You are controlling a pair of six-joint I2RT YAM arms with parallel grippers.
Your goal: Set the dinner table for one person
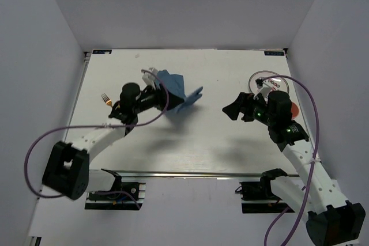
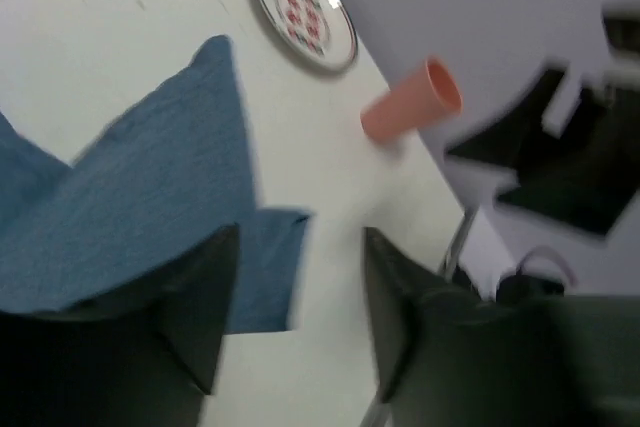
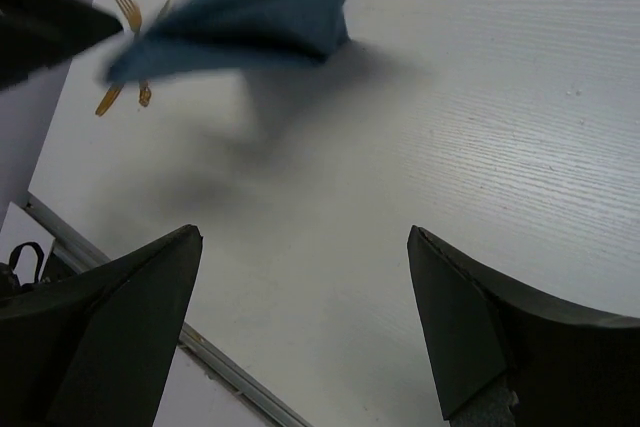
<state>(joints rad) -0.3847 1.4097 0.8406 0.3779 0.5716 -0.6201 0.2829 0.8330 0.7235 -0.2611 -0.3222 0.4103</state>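
Spanning the space between plain grey walls (image 1: 34, 56), the white dinner table (image 1: 202, 142) has a metal rail (image 1: 190, 173) along its near edge. The left end effector (image 2: 300, 237) gapes beside a blue cloth (image 1: 176, 93); the right end effector (image 3: 305, 237) gapes, empty.

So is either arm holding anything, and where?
Unclear: blue cloth is up off the table against the left gripper, whose jaws stand apart. Right gripper open, empty.
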